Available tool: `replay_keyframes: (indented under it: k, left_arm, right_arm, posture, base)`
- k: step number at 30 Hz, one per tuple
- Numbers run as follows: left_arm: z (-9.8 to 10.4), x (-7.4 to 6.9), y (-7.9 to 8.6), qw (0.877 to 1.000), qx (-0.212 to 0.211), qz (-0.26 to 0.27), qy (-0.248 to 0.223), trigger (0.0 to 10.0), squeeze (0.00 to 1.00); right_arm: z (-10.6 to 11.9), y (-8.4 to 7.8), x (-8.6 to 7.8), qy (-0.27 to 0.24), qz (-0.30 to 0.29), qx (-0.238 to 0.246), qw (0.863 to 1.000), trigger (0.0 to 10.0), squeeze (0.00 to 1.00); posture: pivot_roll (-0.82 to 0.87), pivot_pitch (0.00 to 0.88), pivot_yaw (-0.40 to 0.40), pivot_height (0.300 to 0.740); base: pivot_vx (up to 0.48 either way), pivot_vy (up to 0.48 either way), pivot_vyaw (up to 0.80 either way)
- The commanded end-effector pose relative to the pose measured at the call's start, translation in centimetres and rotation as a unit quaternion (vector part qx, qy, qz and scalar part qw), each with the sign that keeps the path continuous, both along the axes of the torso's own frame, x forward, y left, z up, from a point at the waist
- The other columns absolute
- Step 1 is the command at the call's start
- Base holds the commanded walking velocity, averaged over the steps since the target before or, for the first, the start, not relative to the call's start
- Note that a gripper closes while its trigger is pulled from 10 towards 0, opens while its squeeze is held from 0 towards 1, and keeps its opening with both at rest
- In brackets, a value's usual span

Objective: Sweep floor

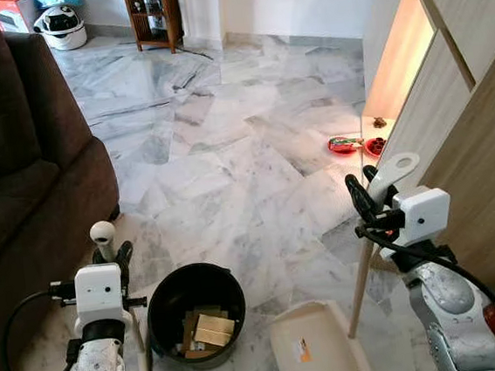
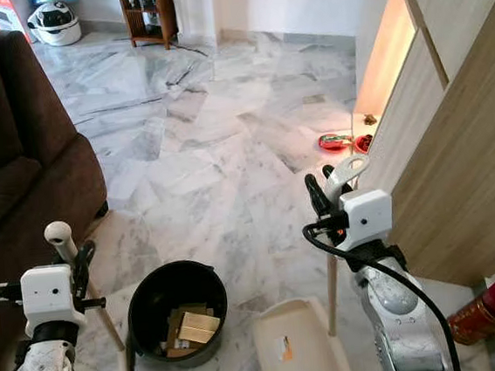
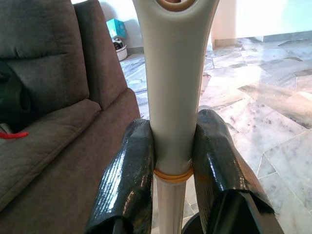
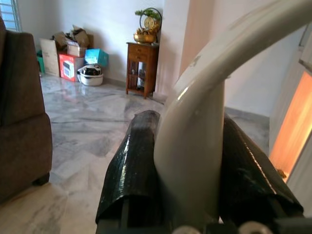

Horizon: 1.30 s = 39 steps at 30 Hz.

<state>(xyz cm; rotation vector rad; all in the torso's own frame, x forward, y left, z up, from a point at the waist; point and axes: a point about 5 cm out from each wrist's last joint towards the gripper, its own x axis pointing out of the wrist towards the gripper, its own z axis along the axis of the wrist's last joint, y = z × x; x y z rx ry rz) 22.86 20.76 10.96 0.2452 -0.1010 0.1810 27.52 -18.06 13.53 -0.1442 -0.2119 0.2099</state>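
You have the left gripper (image 3: pixel 170 170) clamped on the broom handle (image 3: pixel 173 87) beside the black bucket (image 1: pixel 196 313), which holds what look like cardboard scraps, and the right gripper (image 4: pixel 190 170) clamped on the light, stiff dustpan handle (image 1: pixel 393 174) near the bucket's other side.

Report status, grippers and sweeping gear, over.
Left gripper shut on broom handle. Right gripper shut on dustpan handle; dustpan on floor beside black bin. Sofa close on left.
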Motion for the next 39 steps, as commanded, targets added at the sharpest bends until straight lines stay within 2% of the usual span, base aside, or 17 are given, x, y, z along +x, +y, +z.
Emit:
replay_keyframes:
  k: [1, 11, 20, 23, 39]
  left_arm:
    - [0.7, 0.1, -0.2, 1.0, 0.003, -0.007, -0.02, 10.0, 0.0]
    - [0.8, 0.1, 0.1, 1.0, -0.009, 0.003, -0.021, 10.0, 0.0]
    - [0.5, 0.2, -0.1, 1.0, -0.006, 0.004, -0.015, 10.0, 0.0]
    - [0.5, 0.1, -0.1, 1.0, -0.006, 0.005, -0.015, 10.0, 0.0]
    - [0.5, -0.2, -0.3, 1.0, -0.013, -0.001, -0.022, 10.0, 0.0]
  right_arm:
    - [0.5, -0.5, 0.4, -0.019, -0.013, 0.01, 1.0, 10.0, 0.0]
    - [0.8, -0.2, 1.1, -0.025, -0.009, 0.014, 1.0, 10.0, 0.0]
    - [1.0, 0.2, 1.8, -0.025, -0.009, 0.036, 0.999, 10.0, 0.0]
    - [1.0, 0.3, 1.8, -0.024, -0.007, 0.036, 0.999, 10.0, 0.0]
    - [0.9, 0.8, 2.3, -0.02, 0.005, 0.042, 0.999, 10.0, 0.0]
  posture:
    - [0.02, 0.094, -0.013, 0.74]
    - [0.01, 0.102, -0.019, 0.74]
    - [0.01, 0.103, -0.023, 0.74]
    - [0.01, 0.104, -0.024, 0.74]
    - [0.02, 0.077, -0.028, 0.74]
  base:
    - [0.0, 0.0, 0.0]
    - [0.0, 0.0, 0.0]
    - [0.0, -0.067, 0.0]
    - [0.0, -0.346, 0.0]
    - [-0.043, 0.0, 0.0]
